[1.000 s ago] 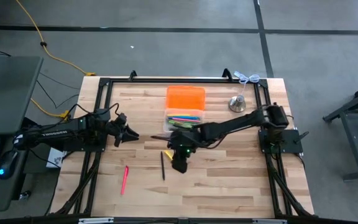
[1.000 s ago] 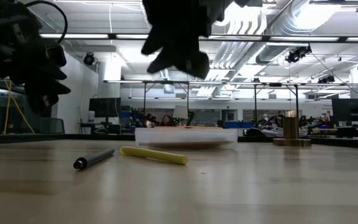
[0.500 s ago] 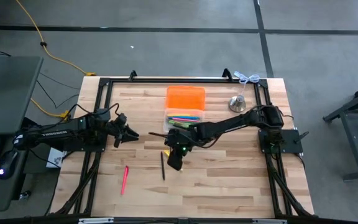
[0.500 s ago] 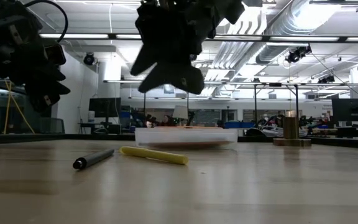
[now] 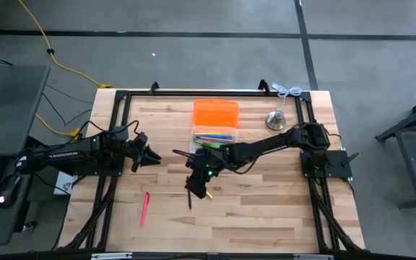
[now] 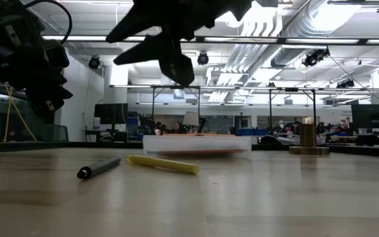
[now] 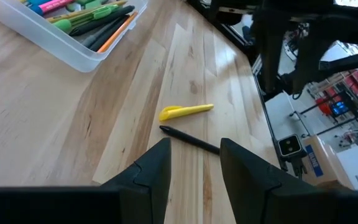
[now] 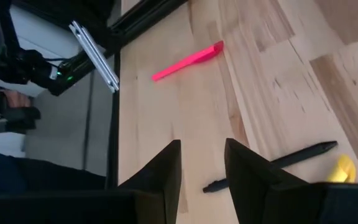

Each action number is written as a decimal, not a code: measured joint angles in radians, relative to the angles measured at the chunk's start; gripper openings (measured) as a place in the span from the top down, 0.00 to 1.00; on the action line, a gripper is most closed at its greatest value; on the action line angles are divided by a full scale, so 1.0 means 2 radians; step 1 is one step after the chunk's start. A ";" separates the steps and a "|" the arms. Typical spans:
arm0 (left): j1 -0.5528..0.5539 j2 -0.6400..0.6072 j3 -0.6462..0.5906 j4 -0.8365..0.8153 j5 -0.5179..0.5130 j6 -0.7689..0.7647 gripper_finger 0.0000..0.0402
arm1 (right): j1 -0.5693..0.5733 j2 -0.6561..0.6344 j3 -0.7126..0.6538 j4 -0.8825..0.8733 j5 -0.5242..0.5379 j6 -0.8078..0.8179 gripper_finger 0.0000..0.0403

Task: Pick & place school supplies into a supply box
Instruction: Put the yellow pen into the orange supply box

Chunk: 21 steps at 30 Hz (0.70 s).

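Two dark, slender jointed arms, matte black throughout. White lettering along the left arm. Small green light glowing near the right arm's wrist. Blunt, angular black fingers.

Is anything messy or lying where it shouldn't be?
Three supplies lie loose on the table outside the supply box: a yellow marker, a black pen beside it, and a pink pen off alone. Nothing looks broken or spilled.

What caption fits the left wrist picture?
Open left claw faces yellow marker and black pen beside the supply box.
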 joint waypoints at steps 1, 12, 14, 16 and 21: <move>0.000 0.000 0.000 0.000 0.000 0.000 0.58 | 0.003 0.000 0.007 -0.008 0.007 -0.006 0.76; 0.000 0.000 0.000 0.000 0.000 0.012 0.58 | 0.030 0.030 0.154 -0.250 0.122 -0.081 0.76; 0.000 0.000 0.000 0.000 -0.002 0.013 0.58 | 0.030 0.050 0.186 -0.296 0.122 -0.082 0.76; 0.000 0.000 0.000 0.000 -0.002 0.013 0.58 | 0.029 0.073 0.217 -0.334 0.122 -0.081 0.76; 0.000 0.000 -0.001 0.001 -0.002 0.013 0.58 | 0.028 0.125 0.279 -0.425 0.108 -0.082 0.76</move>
